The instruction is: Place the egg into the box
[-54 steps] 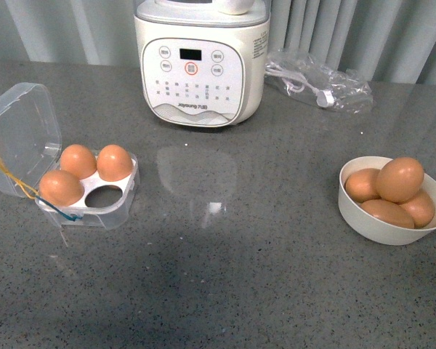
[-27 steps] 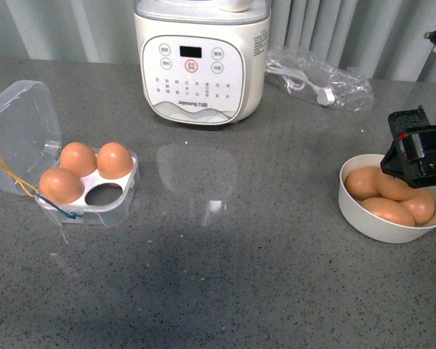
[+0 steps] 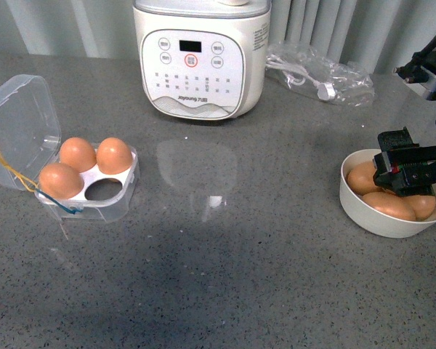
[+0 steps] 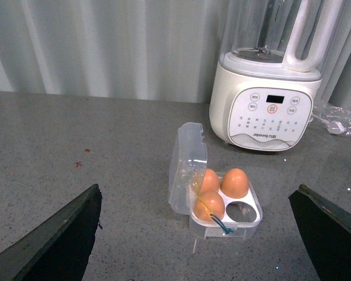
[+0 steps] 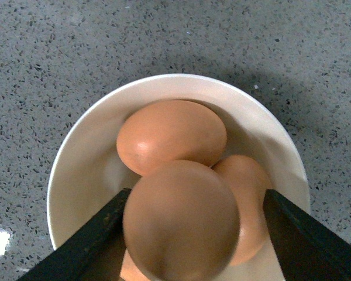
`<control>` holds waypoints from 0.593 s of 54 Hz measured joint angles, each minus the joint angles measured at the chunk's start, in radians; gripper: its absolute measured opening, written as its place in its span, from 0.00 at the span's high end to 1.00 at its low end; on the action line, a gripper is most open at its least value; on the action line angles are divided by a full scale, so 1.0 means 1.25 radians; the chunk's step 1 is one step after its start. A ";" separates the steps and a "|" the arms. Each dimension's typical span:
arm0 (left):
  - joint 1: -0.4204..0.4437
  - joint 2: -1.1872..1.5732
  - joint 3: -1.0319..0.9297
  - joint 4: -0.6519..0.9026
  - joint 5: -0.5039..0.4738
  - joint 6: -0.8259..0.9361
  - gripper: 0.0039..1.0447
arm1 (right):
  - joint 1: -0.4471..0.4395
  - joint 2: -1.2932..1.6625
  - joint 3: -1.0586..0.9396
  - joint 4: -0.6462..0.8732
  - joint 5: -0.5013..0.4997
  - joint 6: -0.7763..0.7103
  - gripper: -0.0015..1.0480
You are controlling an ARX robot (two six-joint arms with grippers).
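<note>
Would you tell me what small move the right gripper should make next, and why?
Probably close gently on the top egg: the right gripper is down at the bowl, fingers either side of that egg and seemingly not yet pinching it. The box has one empty hole.

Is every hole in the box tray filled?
No: the box tray holds three eggs, and its fourth hole is empty.

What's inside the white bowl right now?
Brown eggs, at least three showing in the bowl. The top egg sits between the right tool's open fingers. Whatever lies beneath is covered by it and the tool.
</note>
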 joint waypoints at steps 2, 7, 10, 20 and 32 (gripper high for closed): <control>0.000 0.000 0.000 0.000 0.000 0.000 0.06 | 0.003 0.005 0.005 0.002 0.000 0.000 0.44; 0.000 0.000 0.000 0.000 0.000 0.000 0.06 | 0.009 0.014 0.017 0.006 0.006 -0.006 0.58; 0.000 0.000 0.000 0.000 0.000 0.000 0.06 | 0.012 0.015 0.019 0.009 0.010 -0.009 0.59; 0.000 0.000 0.000 0.000 0.000 0.000 0.06 | 0.027 0.007 0.019 0.011 0.019 -0.033 0.59; 0.000 0.000 0.000 0.000 0.000 0.000 0.06 | 0.081 -0.073 0.028 0.012 -0.030 -0.105 0.59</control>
